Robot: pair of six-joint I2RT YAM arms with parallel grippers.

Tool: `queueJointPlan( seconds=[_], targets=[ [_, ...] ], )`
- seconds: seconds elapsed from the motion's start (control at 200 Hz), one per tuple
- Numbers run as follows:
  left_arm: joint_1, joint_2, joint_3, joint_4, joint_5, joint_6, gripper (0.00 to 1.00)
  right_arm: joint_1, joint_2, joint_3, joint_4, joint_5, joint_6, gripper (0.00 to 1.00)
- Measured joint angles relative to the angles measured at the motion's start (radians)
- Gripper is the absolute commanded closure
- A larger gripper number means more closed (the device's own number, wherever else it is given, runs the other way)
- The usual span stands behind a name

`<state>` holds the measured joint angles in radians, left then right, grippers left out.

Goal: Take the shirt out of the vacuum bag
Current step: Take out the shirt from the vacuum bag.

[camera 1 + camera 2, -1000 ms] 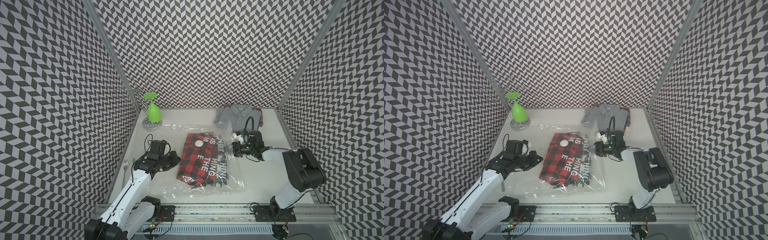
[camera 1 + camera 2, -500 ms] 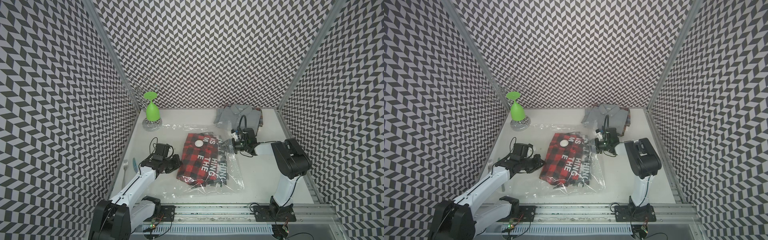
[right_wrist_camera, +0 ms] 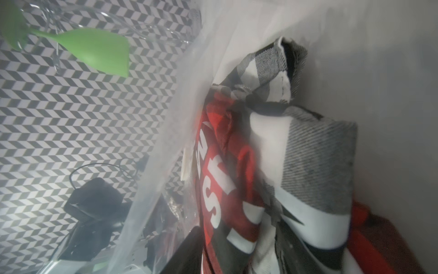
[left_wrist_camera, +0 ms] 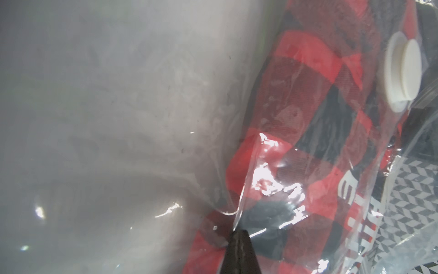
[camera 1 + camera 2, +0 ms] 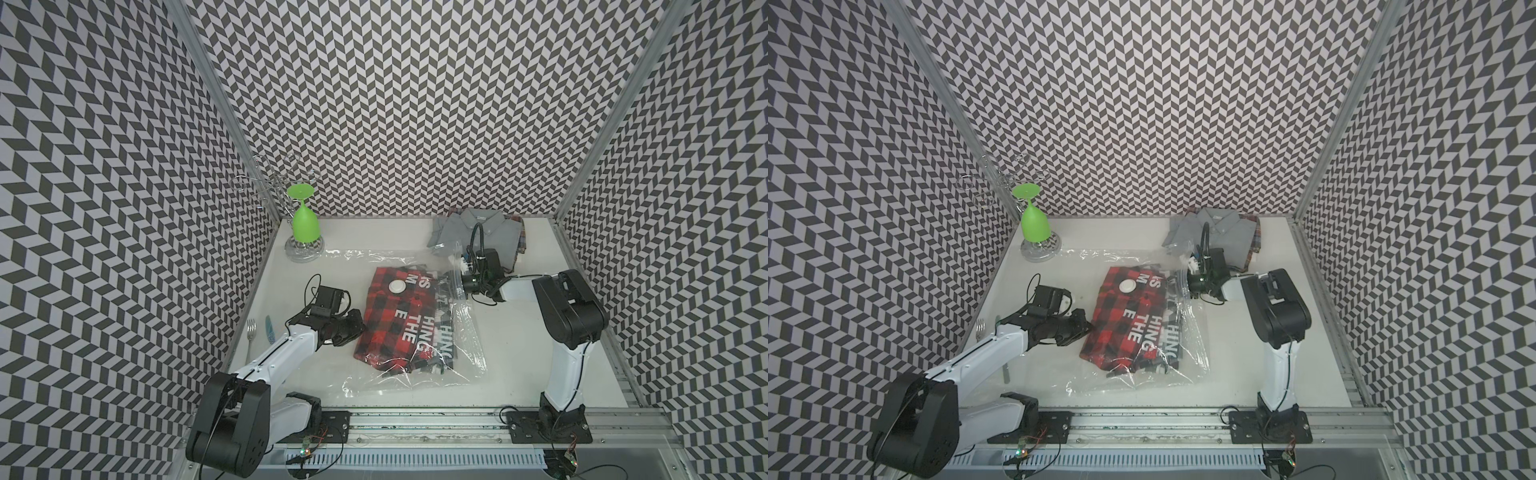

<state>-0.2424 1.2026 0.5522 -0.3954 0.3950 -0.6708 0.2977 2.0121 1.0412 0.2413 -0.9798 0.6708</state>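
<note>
The checked shirt point(image 5: 386, 320) is red and black with white lettering, seen through the clear vacuum bag point(image 5: 469, 345) and its white valve point(image 5: 397, 286). The goblet point(image 5: 305, 224) is lime green, the folded shirt point(image 5: 478, 230) grey, the tabletop point(image 5: 519, 353) white, and the walls point(image 5: 415, 104) black-and-white chevron.

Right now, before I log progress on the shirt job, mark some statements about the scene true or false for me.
The red plaid shirt lies inside the vacuum bag. True.
The white valve sits over the grey shirt. False: it sits over the red plaid shirt; the grey shirt lies outside the bag.
The green glass is upside down. True.
The left tool stands wide open. False: it is shut, at the bag's film.
</note>
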Motion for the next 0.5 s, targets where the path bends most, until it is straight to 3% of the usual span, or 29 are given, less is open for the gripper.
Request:
queueJointPlan(
  seconds=[0.195,0.501],
  targets=[
    [0.0,0.006,-0.022,0.015,0.007,0.0,0.99,0.014,0.029,0.03,0.0,-0.002,-0.021,0.37],
    [0.0,0.023,-0.022,0.024,0.013,0.002,1.0,0.048,0.048,0.053,0.029,-0.016,-0.04,0.34]
  ],
)
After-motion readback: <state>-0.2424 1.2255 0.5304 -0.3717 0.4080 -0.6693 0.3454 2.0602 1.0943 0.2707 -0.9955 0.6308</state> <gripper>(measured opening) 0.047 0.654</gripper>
